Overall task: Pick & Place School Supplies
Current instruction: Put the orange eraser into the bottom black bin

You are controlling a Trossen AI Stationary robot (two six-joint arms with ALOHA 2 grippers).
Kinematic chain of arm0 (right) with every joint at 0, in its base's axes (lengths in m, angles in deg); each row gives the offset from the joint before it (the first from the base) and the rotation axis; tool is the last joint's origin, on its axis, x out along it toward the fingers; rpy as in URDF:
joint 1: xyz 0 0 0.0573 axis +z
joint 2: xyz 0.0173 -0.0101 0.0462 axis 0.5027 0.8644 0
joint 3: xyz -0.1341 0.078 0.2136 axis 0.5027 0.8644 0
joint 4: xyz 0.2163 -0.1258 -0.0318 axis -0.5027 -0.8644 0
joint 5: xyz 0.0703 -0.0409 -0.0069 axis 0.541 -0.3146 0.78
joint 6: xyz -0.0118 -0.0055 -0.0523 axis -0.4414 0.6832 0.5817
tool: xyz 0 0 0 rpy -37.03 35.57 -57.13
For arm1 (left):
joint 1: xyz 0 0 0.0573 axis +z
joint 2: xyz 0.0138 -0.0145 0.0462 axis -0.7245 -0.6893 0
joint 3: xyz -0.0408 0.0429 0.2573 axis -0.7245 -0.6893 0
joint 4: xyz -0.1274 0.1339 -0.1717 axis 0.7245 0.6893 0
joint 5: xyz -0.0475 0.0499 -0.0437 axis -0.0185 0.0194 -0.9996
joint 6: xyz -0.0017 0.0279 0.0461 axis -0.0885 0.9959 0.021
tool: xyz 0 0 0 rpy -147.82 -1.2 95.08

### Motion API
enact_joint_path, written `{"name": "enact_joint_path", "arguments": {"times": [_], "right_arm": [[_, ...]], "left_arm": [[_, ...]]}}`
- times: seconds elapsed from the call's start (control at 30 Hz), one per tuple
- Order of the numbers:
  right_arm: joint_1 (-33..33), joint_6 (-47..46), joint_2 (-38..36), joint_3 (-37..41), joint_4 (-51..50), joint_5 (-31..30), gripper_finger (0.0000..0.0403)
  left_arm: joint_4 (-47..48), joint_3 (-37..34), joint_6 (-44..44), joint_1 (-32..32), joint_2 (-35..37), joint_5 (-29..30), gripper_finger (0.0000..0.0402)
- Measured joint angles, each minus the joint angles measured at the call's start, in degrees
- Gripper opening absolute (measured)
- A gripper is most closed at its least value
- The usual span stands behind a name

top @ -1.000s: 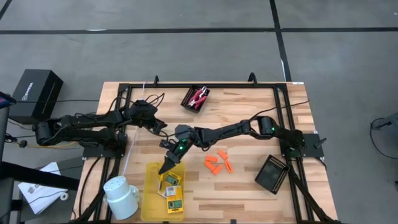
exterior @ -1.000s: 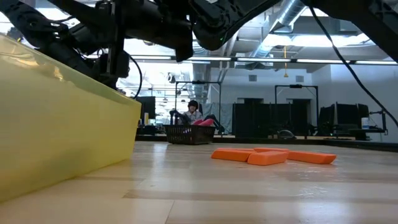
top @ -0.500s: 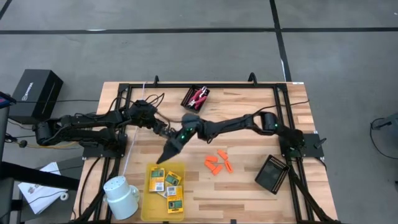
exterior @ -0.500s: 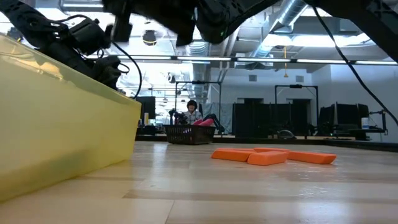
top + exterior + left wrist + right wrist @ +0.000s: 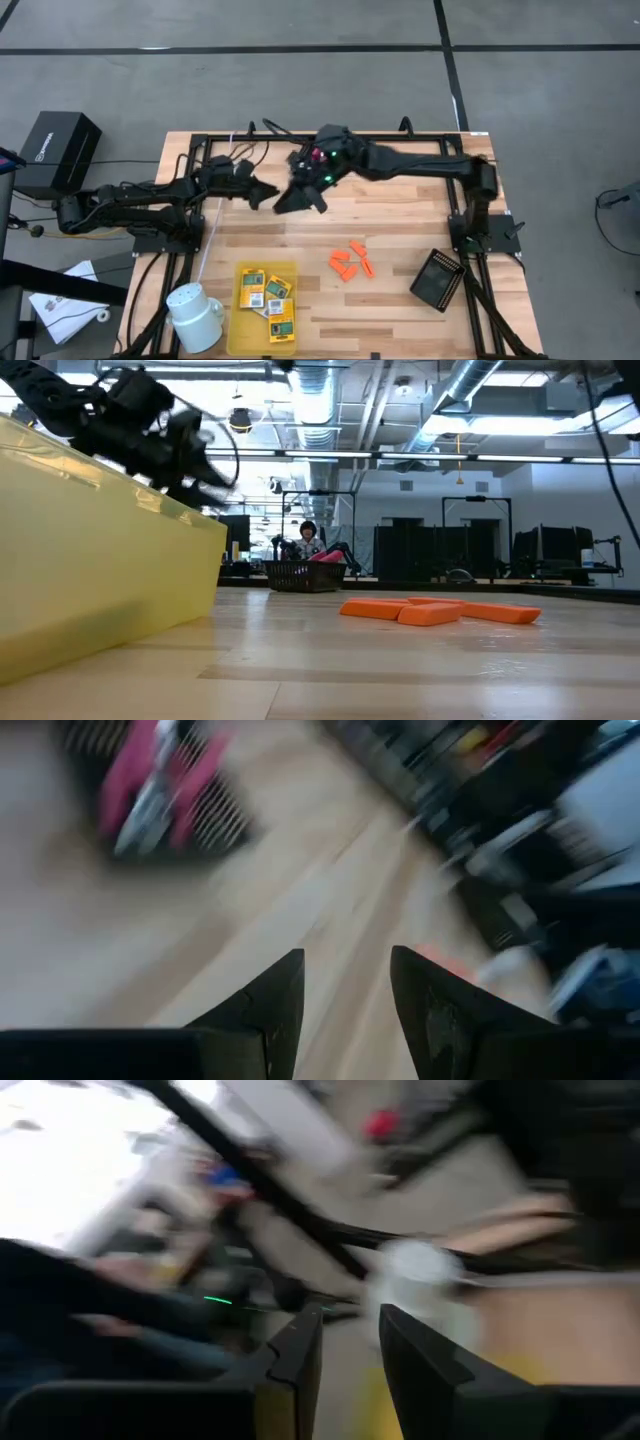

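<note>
Wrist views blurred | left hand fingers apart, empty | right hand narrow gap, empty | basket hidden.

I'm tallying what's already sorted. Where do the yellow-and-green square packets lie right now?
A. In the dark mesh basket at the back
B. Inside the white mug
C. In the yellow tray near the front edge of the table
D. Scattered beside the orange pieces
C: the high view shows the packets lying inside the yellow tray, apart from the orange pieces.
</note>
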Motion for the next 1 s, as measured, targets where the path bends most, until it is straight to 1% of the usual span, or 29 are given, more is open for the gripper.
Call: {"name": "enact_joint_path", "arguments": {"times": [0.1,0.2,0.3,0.4,0.5,0.57,0.63,0.73,0.83,0.9,0.97,1.0], "right_arm": [[0.3,7.7,-4.5,0.0,-14.2,-11.8,0.0094],[1.7,11.4,-8.5,0.0,-23.7,-24.3,0.0094],[4.7,12.0,-11.1,0.0,-32.1,-35.3,0.0094],[8.1,8.2,-11.7,0.0,-41.8,-45.4,0.0094],[12.4,-0.3,-11.1,0.3,-50.9,-54.5,0.0094],[15.8,-8.3,-10.3,1.4,-52.5,-59.8,0.0094],[20.2,-18.1,-10.2,4.7,-53.5,-63.9,0.0094],[27.5,-35.8,-10.3,10.8,-52.5,-70.6,0.0094],[34.2,-56.1,-10.1,18.0,-53.1,-78.3,0.0094],[37.0,-66.9,-10.1,21.4,-53.2,-82.4,0.0094],[38.3,-72.5,-10.2,23.4,-54.4,-85.7,0.0094],[38.5,-72.6,-10.2,23.9,-55.5,-87.0,0.0094]], "left_arm": [[-8.1,0.2,0.0,-1.1,0.0,0.0,0.0145],[-9.1,1.9,-0.2,-3.4,0.0,0.0,0.0145],[-9.6,2.9,-0.2,-6.6,0.0,0.0,0.0145],[-9.9,3.0,-0.2,-9.1,0.0,0.0,0.0145],[-10.1,3.0,0.1,-10.6,0.0,0.0,0.0145],[-10.2,3.0,0.1,-10.8,-0.2,0.0,0.0145],[-10.1,3.0,0.7,-10.8,-0.3,0.0,0.0145],[-10.2,3.0,3.0,-10.8,-0.3,1.0,0.0145],[-10.4,3.0,1.4,-10.8,-0.3,1.8,0.0145],[-10.5,3.0,0.2,-10.8,-0.3,1.8,0.0145],[-10.6,3.0,-0.9,-11.1,-0.3,1.9,0.0145],[-10.6,3.0,-1.5,-11.2,-0.3,1.9,0.0145]]}}
